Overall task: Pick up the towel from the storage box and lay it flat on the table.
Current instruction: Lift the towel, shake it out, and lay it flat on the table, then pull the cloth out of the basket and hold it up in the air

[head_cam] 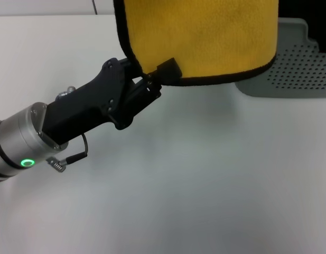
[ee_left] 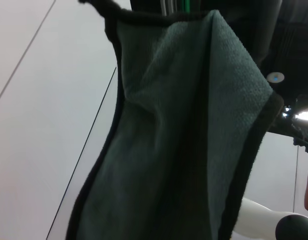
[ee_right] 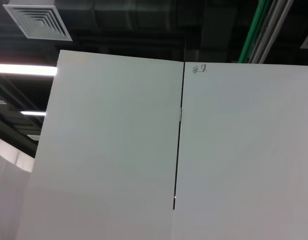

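left gripper [head_cam: 152, 79] part open around the towel [head_cam: 205, 37] at its lower-left corner; cloth hangs upper centre, off the table [head_cam: 205, 185], storage box [head_cam: 300, 69] upper right; right gripper unseen

The towel [head_cam: 197, 37] runs off the top of my head view, so I can't see what's holding it up. It also covers part of the storage box [head_cam: 297, 69].
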You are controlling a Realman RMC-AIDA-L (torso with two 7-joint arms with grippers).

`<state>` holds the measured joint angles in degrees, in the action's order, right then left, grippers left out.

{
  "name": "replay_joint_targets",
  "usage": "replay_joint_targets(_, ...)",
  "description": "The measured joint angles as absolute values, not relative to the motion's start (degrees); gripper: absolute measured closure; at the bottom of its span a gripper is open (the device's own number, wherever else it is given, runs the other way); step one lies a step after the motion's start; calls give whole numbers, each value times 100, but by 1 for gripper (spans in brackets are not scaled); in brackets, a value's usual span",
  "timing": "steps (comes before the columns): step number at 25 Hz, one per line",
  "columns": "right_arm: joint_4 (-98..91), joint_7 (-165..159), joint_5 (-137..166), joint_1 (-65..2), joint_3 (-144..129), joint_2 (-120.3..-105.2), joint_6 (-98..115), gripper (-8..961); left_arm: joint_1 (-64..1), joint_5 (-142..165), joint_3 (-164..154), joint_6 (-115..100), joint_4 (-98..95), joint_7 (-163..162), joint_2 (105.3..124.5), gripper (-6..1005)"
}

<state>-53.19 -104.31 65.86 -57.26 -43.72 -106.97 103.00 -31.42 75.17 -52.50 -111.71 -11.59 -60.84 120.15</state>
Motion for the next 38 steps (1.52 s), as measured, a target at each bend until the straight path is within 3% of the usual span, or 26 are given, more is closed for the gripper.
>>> replay_joint_targets(17, -5276, -10227, 6439, -5417, -4306, -10641, 10378, 896, -3067, 7369, -5332, -11224, -1227, -5957, 12000, 799)
replay_joint_targets(23, -5264, -10190, 6432, -5348, -4306, -10656, 10363, 894, -2983, 7134, -5352, -11237, -1224, -5951, 12012, 970)
replay_joint_targets(30, -5197, -10061, 6432, -5067, -4310, -10817, 10381, 892, -2639, 6345, -5345, -11329, -1242, -5787, 11994, 967)
replay_joint_targets(38, -5004, -9696, 6511, -4811, -4478, -11138, 10554, 889, -2107, 5109, -5343, -11529, -1829, -5847, 11930, 971)
